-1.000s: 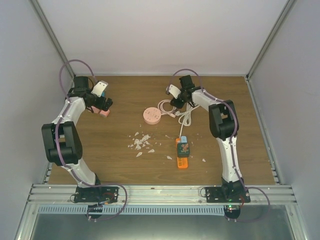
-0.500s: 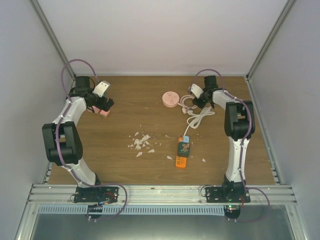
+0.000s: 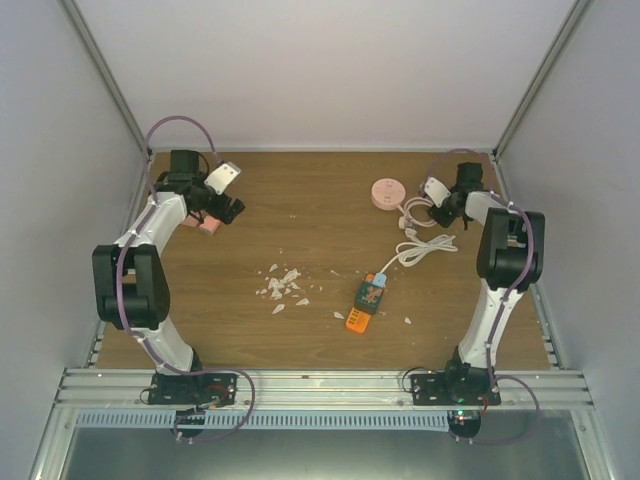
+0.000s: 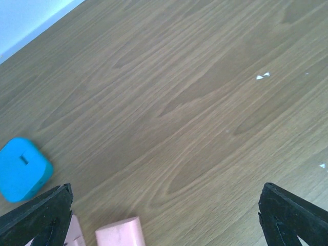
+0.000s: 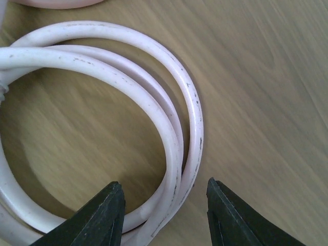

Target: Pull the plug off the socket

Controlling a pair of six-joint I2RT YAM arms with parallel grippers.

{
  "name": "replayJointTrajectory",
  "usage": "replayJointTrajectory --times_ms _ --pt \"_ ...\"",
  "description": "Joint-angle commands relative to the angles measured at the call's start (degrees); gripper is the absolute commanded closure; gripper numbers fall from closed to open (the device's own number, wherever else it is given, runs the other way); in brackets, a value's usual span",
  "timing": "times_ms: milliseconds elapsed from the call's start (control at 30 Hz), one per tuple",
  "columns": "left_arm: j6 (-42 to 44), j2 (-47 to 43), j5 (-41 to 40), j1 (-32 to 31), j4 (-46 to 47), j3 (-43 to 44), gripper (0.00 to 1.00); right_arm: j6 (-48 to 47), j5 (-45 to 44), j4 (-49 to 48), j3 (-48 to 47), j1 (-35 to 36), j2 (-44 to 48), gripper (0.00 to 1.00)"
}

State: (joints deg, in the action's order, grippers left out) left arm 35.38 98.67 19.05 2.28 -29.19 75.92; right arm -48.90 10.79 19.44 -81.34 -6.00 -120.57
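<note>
The right gripper [image 5: 164, 205] has its jaws drawn narrow onto two strands of the white cable [image 5: 193, 128], holding them just above the wood. It works close to the table's [image 3: 300, 190] far right corner, so the back edge and the right wall are near and the free room lies toward the centre and the near side. Just beside it, on its inner side, lies the pink disc [image 3: 386, 193], to which the coil runs. From the coil the cable trails back across the wood to a light-blue plug [image 3: 380, 279], seated at the far end of the orange socket strip [image 3: 358, 318], which lies slanted in the middle right, well apart from every edge. White scraps [image 3: 282, 285] are scattered left of the strip.

The left gripper [image 4: 165, 205] stands wide and empty over the far left corner, with a pink block [image 4: 120, 233] between its fingers and a blue piece [image 4: 23, 169] just outside them. Bare wood stretches between the two arms.
</note>
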Motion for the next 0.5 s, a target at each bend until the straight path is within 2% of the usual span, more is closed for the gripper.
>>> replayJointTrajectory --times_ms 0,233,467 --pt "1.18 0.21 1.0 -1.83 1.85 -0.58 0.01 -5.11 -6.35 5.09 4.51 -4.93 -0.8 0.55" --pt "2.13 0.33 2.76 -4.55 0.61 -0.32 0.01 -8.38 -5.85 6.32 5.17 -10.26 1.14 0.53" --pt "3.54 -0.59 4.13 -6.31 -0.09 -0.97 0.01 -13.05 -0.84 9.9 5.93 -10.75 7.46 0.45"
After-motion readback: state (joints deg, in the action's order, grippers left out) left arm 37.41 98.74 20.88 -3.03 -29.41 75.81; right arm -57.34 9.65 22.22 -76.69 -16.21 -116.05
